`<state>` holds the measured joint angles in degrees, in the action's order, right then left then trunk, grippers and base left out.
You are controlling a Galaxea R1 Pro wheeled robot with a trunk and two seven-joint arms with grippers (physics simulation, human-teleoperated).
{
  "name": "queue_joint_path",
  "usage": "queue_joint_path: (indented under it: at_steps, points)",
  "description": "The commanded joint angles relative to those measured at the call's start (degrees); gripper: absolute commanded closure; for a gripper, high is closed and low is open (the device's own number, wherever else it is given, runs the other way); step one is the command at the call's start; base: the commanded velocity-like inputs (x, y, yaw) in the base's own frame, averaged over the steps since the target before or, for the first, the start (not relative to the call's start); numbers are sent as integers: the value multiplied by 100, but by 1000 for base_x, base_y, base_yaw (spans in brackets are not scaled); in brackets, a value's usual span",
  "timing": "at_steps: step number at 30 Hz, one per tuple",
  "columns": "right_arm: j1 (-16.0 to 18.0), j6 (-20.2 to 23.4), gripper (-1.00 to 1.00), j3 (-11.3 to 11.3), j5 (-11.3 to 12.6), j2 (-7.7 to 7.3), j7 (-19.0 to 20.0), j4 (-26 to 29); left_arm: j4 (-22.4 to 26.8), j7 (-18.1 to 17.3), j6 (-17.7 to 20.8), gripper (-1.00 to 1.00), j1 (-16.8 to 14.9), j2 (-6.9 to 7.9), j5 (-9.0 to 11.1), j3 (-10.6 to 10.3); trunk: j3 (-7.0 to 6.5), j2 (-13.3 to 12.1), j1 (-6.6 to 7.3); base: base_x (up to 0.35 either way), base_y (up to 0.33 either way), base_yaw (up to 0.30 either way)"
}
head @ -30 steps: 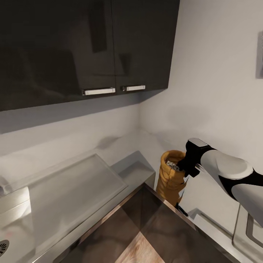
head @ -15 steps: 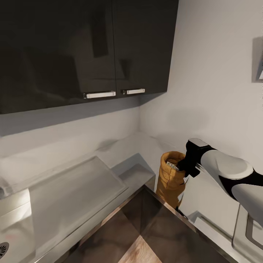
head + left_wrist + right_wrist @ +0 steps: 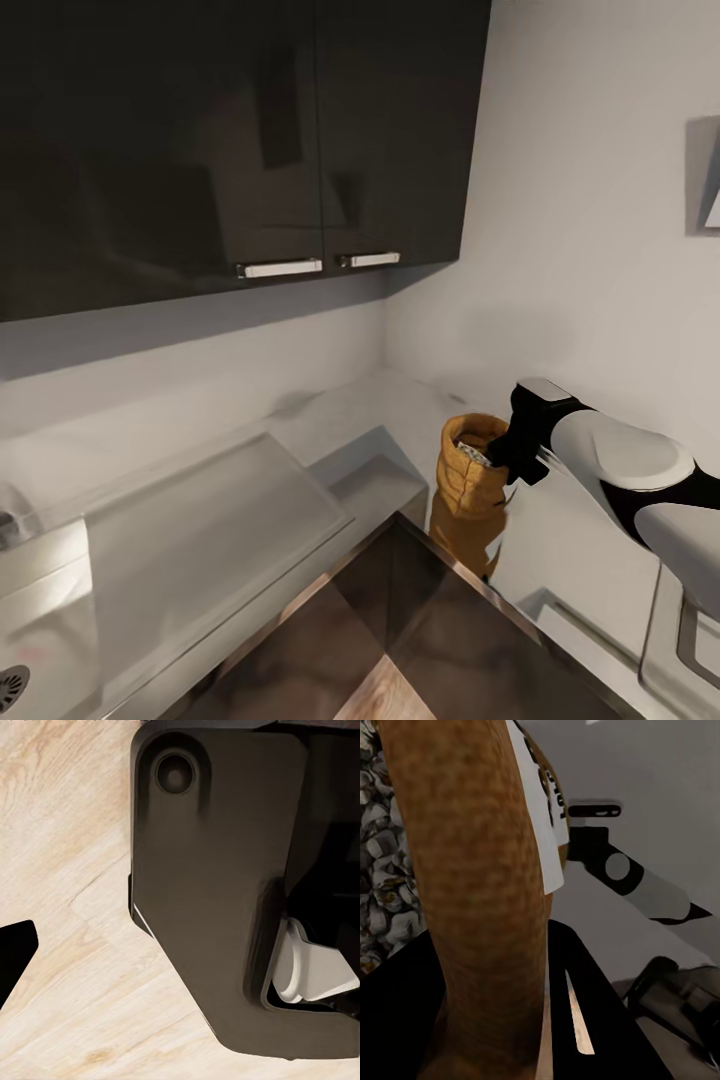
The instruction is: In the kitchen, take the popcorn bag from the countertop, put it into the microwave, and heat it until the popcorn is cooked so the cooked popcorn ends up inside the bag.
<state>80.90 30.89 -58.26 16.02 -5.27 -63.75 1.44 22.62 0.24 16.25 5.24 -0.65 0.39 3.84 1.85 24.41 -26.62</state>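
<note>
Now my right gripper [image 3: 500,458] pinches the rolled rim of the popcorn bag [image 3: 468,480], so I should carry it level, its mouth upward, keeping the popcorn [image 3: 379,870] inside.

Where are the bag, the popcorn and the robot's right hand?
bag [image 3: 462,500]: head view, creased side.
popcorn [image 3: 379,881]: right wrist view, pale heap inside the bag.
right hand [image 3: 503,455]: head view, fingertips at the bag's rim.
</note>
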Motion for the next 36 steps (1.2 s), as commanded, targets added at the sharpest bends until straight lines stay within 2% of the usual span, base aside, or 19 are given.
queue_joint_path:
  at_steps: [1, 7, 18, 26, 31, 36]
  points:
    - [4, 48, 100, 44, 59, -2, -24, 9, 24, 2, 45, -100, 3, -9, 5, 38, 2, 12, -4, 0, 0, 71]
    - [4, 49, 100, 43, 59, -9, -24, 14, 24, 2, 45, -100, 3, -41, 5, 37, -55, 12, -4, -128, 0, 75]
    - [4, 49, 100, 57, 59, -9, -24, 14, 24, 2, 45, -100, 3, -50, 5, 40, -152, 12, -4, -330, 0, 76]
    - [4, 49, 100, 60, 59, -9, -19, 14, 24, 2, 45, -100, 3, -50, 5, 45, -160, 12, -4, -312, 107, 11]
    - [4, 49, 100, 60, 59, -9, -22, 14, 24, 2, 45, -100, 3, -50, 5, 46, -160, 12, -4, -235, 195, -194]
    - [4, 49, 100, 67, 59, -11, -19, 14, 24, 2, 45, -100, 3, -50, 5, 46, -160, 12, -4, -34, 29, -290]
